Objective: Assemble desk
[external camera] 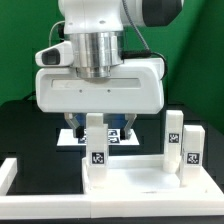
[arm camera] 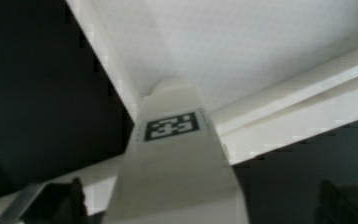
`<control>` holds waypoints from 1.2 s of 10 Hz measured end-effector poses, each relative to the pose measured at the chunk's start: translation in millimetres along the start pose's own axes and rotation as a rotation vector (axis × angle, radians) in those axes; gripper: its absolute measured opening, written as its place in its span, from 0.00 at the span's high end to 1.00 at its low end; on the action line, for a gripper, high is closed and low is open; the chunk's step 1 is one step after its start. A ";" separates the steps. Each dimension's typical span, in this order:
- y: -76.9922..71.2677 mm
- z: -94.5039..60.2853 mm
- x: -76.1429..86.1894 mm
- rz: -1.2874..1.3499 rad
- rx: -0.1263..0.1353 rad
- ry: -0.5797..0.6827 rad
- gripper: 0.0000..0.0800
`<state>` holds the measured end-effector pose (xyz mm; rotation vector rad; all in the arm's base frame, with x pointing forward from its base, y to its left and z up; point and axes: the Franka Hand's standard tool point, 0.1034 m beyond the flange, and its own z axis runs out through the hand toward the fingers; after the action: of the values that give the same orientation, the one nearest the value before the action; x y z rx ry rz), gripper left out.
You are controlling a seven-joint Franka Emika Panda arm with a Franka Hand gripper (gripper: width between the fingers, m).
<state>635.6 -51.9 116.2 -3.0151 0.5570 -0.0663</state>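
Observation:
The white desk tabletop [external camera: 135,180] lies flat at the front, and its raised rim runs across the wrist view [arm camera: 291,55]. One white leg [external camera: 97,140] with a tag stands upright on the tabletop near the corner on the exterior view's left. My gripper [external camera: 98,127] hangs over this leg with a finger on either side. In the wrist view the leg [arm camera: 172,130] rises between my fingertips [arm camera: 60,203]. One finger is close to it and the other stands well clear, so my gripper [arm camera: 202,206] is open. Two more legs [external camera: 174,137] [external camera: 192,147] stand side by side at the tabletop's right.
A white border rail [external camera: 8,176] runs along the exterior view's left. Tags of the marker board [external camera: 74,140] show behind the leg under my gripper. The black table surface and a green backdrop lie behind.

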 end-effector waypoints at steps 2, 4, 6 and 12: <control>1.7 1.1 -0.8 0.006 -0.005 -0.002 0.30; 2.0 1.7 -0.9 0.027 -0.005 -0.002 0.47; 2.6 1.9 -0.8 0.203 -0.006 -0.002 0.64; -2.4 3.6 -1.2 1.042 0.030 -0.017 0.64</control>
<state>635.5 -48.9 112.8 -2.3062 1.9567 0.0155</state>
